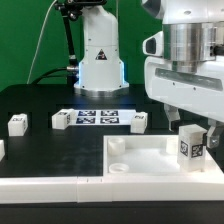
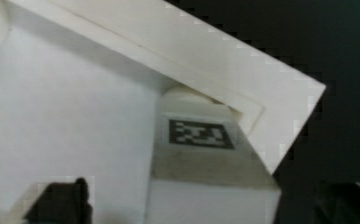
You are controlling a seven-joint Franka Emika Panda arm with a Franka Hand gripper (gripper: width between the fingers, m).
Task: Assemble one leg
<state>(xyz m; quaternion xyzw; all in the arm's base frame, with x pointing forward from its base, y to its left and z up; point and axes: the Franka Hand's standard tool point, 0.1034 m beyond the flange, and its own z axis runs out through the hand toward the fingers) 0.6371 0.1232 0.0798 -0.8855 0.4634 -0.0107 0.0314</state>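
A leg (image 1: 192, 144), a small white block with a black-and-white tag, stands upright at the near right corner of the white tabletop panel (image 1: 140, 160). My gripper (image 1: 193, 130) straddles the leg from above. In the wrist view the leg (image 2: 203, 140) sits between my two dark fingers (image 2: 56, 200). Both fingers stand apart from it with a gap on each side, so my gripper (image 2: 203, 205) is open. Four more legs lie on the black table: one cut off at the far left (image 1: 17, 124) edge, one at the left, one left of centre (image 1: 61, 119) and one right of centre (image 1: 139, 121).
The marker board (image 1: 98, 117) lies on the table between the loose legs. The robot base (image 1: 98, 60) stands behind it. The tabletop panel has raised rims and a round corner hole (image 1: 120, 147). Another white part edge (image 1: 40, 185) lies along the front left.
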